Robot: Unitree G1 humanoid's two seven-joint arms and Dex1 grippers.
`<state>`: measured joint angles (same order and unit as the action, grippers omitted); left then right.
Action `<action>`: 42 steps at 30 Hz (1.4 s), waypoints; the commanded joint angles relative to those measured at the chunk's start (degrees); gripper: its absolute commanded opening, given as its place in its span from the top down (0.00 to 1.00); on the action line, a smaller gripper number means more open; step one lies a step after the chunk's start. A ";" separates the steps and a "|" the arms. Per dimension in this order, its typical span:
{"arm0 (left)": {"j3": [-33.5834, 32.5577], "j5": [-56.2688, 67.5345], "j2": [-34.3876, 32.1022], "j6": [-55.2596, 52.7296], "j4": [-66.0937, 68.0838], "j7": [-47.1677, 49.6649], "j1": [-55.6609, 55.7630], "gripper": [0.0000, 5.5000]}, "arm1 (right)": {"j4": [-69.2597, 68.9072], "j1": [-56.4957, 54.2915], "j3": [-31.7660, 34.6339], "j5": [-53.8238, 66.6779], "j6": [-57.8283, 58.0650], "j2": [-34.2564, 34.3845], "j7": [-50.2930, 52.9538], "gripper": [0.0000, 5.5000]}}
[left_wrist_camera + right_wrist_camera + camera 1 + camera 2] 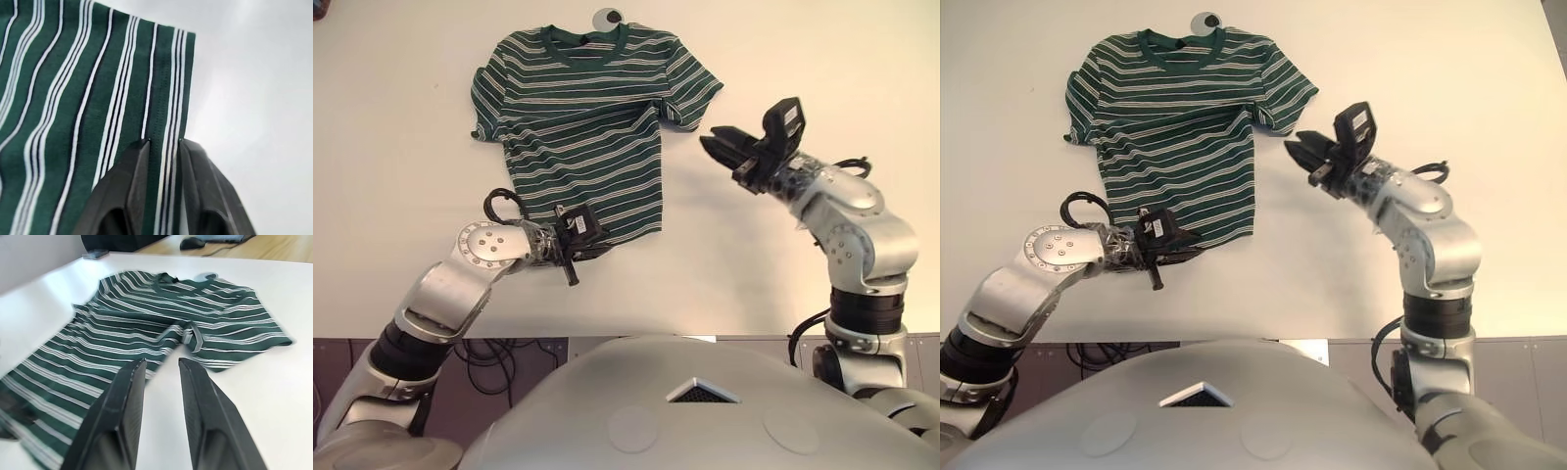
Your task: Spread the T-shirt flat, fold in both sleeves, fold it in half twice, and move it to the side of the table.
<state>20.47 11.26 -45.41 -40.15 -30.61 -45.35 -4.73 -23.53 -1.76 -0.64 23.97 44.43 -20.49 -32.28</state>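
A green T-shirt (582, 127) with white stripes lies mostly flat on the white table (822, 69), collar at the far side and both sleeves out. The sleeve (690, 93) on the robot's right is slightly curled under. My left gripper (576, 243) sits at the near hem, partly open around the fabric; in the left wrist view the hem (166, 98) runs between its fingertips (142, 147). My right gripper (713, 139) hovers open just right of the right sleeve, apart from the cloth. Its two fingers (129, 382) point toward the shirt (146, 318).
A small grey round object (604, 17) lies just beyond the collar. The table's near edge (705, 336) runs in front of my arms, with cables (489, 352) hanging below it. Bare white tabletop spreads to the right and left of the shirt.
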 commanded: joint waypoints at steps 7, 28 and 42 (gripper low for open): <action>-2.41 -0.32 -3.58 5.14 11.12 -4.96 -0.22 0.94 | -12.57 13.39 -10.67 -4.61 -3.28 -7.21 -0.85 0.77; -18.70 27.90 9.34 -25.90 2.05 2.28 25.75 1.00 | -14.74 13.96 -14.03 2.02 11.14 13.47 20.51 0.77; -19.57 30.60 10.77 -26.46 1.28 6.70 28.16 1.00 | -11.93 5.00 -3.34 25.44 25.35 25.54 28.69 0.77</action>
<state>1.60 41.11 -34.97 -66.13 -28.29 -39.32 22.62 -37.79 5.71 -5.07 49.44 69.64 3.44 -5.25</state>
